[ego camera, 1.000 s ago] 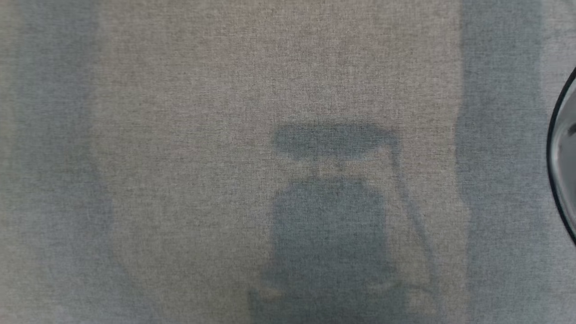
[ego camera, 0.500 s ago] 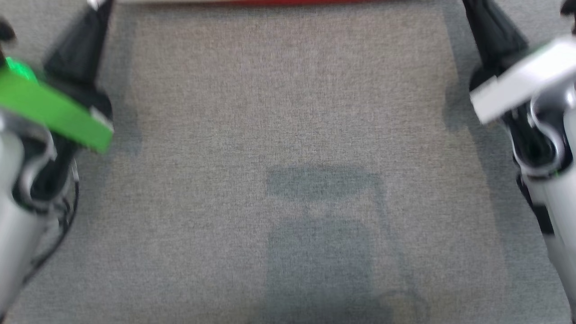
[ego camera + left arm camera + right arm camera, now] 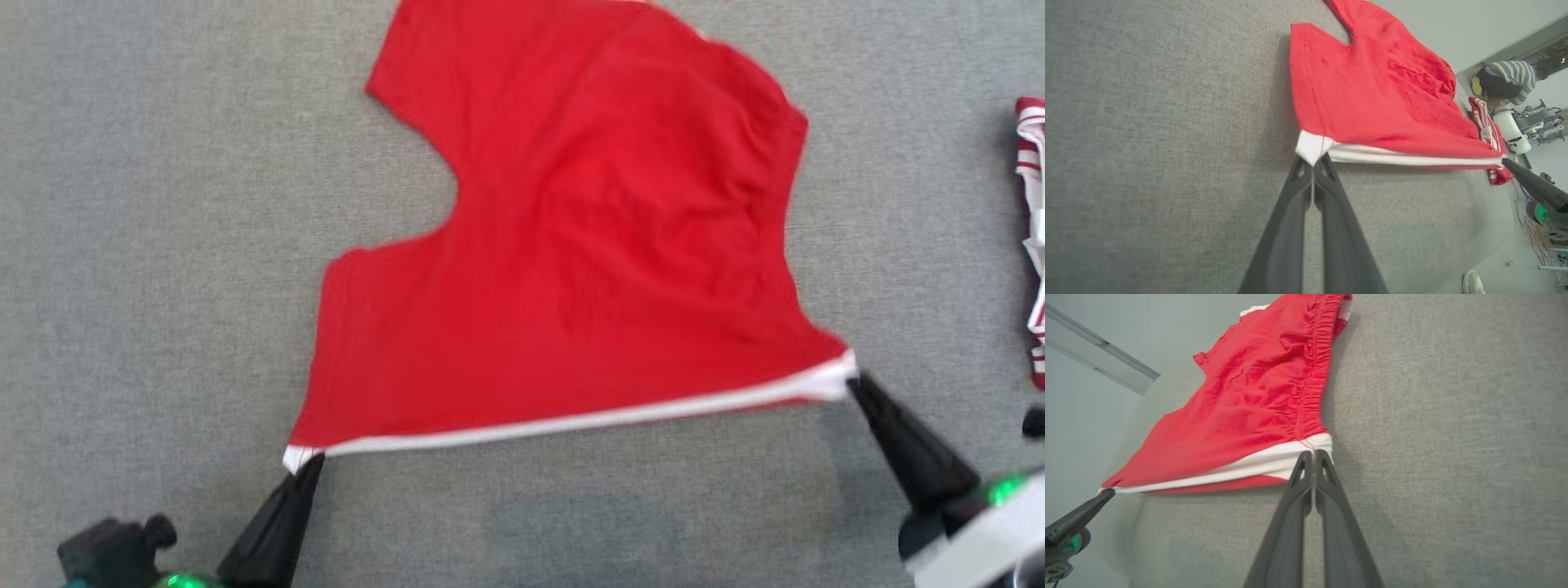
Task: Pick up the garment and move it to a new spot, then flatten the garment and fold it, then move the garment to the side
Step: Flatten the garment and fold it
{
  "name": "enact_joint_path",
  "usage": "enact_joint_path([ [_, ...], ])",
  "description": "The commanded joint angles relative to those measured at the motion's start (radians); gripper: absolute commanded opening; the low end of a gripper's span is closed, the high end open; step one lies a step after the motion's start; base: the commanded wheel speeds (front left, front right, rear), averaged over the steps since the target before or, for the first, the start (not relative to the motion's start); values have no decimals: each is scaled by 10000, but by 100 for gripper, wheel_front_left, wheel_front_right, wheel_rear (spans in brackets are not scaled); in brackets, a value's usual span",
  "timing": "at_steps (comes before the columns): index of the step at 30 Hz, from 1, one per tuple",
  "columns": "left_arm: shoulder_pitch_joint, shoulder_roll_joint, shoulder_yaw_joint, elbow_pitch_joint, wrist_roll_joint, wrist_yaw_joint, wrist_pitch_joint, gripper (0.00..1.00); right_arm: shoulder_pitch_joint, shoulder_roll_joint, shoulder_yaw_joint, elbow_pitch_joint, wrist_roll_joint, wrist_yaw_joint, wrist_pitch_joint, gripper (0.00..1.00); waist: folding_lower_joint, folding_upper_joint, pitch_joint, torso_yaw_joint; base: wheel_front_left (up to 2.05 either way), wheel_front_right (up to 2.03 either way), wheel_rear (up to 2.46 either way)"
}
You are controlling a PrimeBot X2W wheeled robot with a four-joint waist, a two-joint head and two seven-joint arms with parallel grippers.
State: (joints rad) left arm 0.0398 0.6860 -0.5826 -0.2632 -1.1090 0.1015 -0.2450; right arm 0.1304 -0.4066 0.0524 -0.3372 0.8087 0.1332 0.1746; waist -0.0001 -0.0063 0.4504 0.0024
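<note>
**Red garment pinched at both near corners**

We have the garment (image 3: 571, 269) spread over the grey tabletop (image 3: 122, 245). It fills the head view from the centre up to 12 o'clock, with its white-banded edge nearest us. Our left fingers (image 3: 306, 482) are pressed together on the white corner at 7 o'clock. Our right fingers (image 3: 864, 392) are pressed together on the opposite corner at 4 o'clock. The white edge runs straight between the two grips and seems lifted a little off the tabletop, though the blur leaves us unsure.

In the right wrist view a gathered, elastic-looking seam runs away from the pinched corner toward 12 o'clock. A red-and-white striped cloth (image 3: 1030, 237) lies at 3 o'clock, apart from the garment. In the left wrist view a person in a striped top (image 3: 1515, 77) bends over at 2 o'clock, beyond the tabletop.
</note>
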Motion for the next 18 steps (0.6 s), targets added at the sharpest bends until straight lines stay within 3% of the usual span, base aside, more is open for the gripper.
enact_joint_path([
  [1, 686, 110, 342, -430, -161, 247, -132, 0, 900, 86, -249, -421, 116, -43, -11, 0, 1, 63, -110, -212, 0, 0, 0],
  [5, 1835, 704, 656, -1698, -389, 520, -100, 0, 1874, 243, -54, -1292, 357, -34, 153, 0, 1, 63, 63, -745, 0, 0, 0],
  [9, 1884, 1915, 1335, -2759, -564, 864, 443, 0, 1085, 491, 455, -1236, 808, -33, 229, 0, 1, 63, 331, -1320, 0, 0, 0],
  [10, 1884, 1915, 1335, -2759, -564, 864, 443, 0, 1085, 491, 455, -1236, 808, -33, 229, 0, 1, 63, 331, -1320, 0, 0, 0],
  [11, 1540, 2619, 1841, -3307, -782, 1068, 990, 0, 307, 549, 764, -819, 811, -31, 324, 0, 1, 63, 541, -1610, 0, 0, 0],
  [12, 1540, 2619, 1841, -3307, -782, 1068, 990, 0, 307, 549, 764, -819, 811, -31, 324, 0, 1, 63, 541, -1610, 0, 0, 0],
  [18, -30, 4947, 3565, -4394, -1946, 1790, 3276, 0, -2539, 1265, 1827, 400, 1255, -23, 714, 0, 1, 63, 1341, -2465, 0, 0, 0],
])
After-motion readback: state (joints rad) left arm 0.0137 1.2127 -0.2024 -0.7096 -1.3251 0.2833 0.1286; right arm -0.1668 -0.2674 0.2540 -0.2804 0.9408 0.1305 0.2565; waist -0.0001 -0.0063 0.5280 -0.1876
